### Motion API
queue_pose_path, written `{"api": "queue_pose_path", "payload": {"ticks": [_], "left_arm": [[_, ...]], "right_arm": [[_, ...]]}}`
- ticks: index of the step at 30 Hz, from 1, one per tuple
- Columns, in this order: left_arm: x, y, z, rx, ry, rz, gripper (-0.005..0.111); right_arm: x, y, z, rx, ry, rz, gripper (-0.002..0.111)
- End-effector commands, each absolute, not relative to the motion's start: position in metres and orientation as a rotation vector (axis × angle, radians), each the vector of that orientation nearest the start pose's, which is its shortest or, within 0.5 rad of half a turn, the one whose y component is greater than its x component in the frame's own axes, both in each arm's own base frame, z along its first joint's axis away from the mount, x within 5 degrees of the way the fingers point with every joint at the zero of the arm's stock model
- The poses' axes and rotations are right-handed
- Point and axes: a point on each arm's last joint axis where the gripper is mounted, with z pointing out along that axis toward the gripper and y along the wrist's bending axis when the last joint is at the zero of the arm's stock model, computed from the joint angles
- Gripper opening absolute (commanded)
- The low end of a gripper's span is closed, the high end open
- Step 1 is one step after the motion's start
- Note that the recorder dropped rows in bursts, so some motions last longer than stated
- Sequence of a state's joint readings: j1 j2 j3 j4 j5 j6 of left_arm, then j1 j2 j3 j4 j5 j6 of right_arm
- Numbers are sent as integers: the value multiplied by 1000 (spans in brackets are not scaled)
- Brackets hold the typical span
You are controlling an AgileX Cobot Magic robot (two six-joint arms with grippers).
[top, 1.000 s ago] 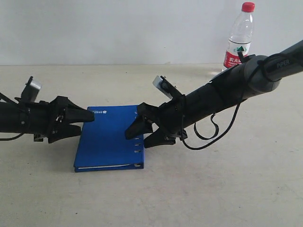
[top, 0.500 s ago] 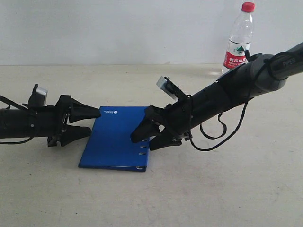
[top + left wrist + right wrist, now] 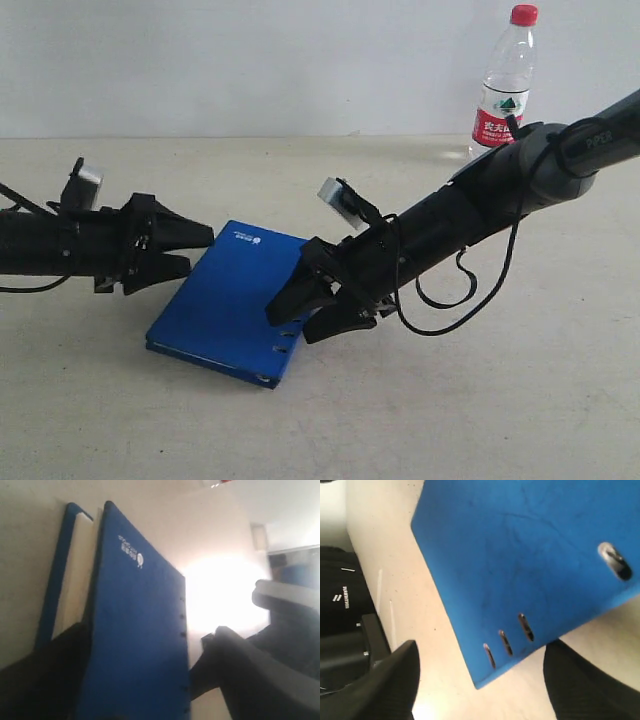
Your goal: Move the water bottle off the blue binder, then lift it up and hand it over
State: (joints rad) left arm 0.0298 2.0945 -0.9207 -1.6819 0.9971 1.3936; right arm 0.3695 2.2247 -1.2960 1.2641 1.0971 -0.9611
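The blue binder (image 3: 225, 310) lies on the table, turned askew. My left gripper (image 3: 203, 250) is partly open at its edge near the white logo. In the left wrist view the binder's cover (image 3: 135, 630) and white pages run past one dark finger (image 3: 45, 680). My right gripper (image 3: 287, 331) is open and straddles the ring-hole edge without touching it. In the right wrist view (image 3: 482, 680) the binder's corner (image 3: 520, 545) sits in the wide gap between the fingers. The water bottle (image 3: 505, 85) stands upright on the table at the back right, behind the right arm, away from the binder.
A beige table (image 3: 480, 410) carries everything, with a white wall (image 3: 250, 60) behind it. A black cable loop (image 3: 450, 300) hangs under the right arm. Dark equipment (image 3: 340, 605) shows beyond the table edge in the right wrist view.
The binder has turned on the table, its near end swinging left. The left gripper has moved right and slightly up. The right gripper has moved along the ring edge.
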Motion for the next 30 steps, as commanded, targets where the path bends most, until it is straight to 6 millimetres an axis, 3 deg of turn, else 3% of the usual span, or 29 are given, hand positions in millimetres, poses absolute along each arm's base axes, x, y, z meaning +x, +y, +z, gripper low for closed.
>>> {"api": "queue_pose_path", "payload": {"ticks": [1, 6, 10, 15, 18, 19, 21, 22, 27, 30], "left_arm": [[326, -66, 94, 234, 2620, -1113, 64], [325, -59, 87, 309, 2764, -912, 64], [327, -67, 87, 424, 2832, -800, 64], [323, -96, 98, 469, 2747, -1051, 64], [321, -109, 112, 537, 2576, -1307, 64], [320, -116, 123, 554, 2447, -1479, 64], [320, -121, 134, 564, 2299, -1608, 63], [321, -121, 135, 547, 2284, -1610, 61], [321, -122, 133, 470, 2350, -1628, 29], [331, -116, 122, 341, 2453, -1417, 31]], "right_arm": [[346, 225, 120, -567, 2550, 1648, 62], [347, 225, 119, -561, 2552, 1635, 62], [347, 225, 119, -562, 2552, 1638, 62], [347, 225, 119, -561, 2553, 1641, 62], [347, 225, 119, -562, 2553, 1643, 62], [346, 225, 120, -565, 2552, 1648, 62], [346, 225, 120, -567, 2551, 1647, 62], [346, 225, 120, -568, 2550, 1651, 62], [346, 226, 123, -577, 2538, 1664, 60], [345, 224, 148, -665, 2438, 1636, 41]]}}
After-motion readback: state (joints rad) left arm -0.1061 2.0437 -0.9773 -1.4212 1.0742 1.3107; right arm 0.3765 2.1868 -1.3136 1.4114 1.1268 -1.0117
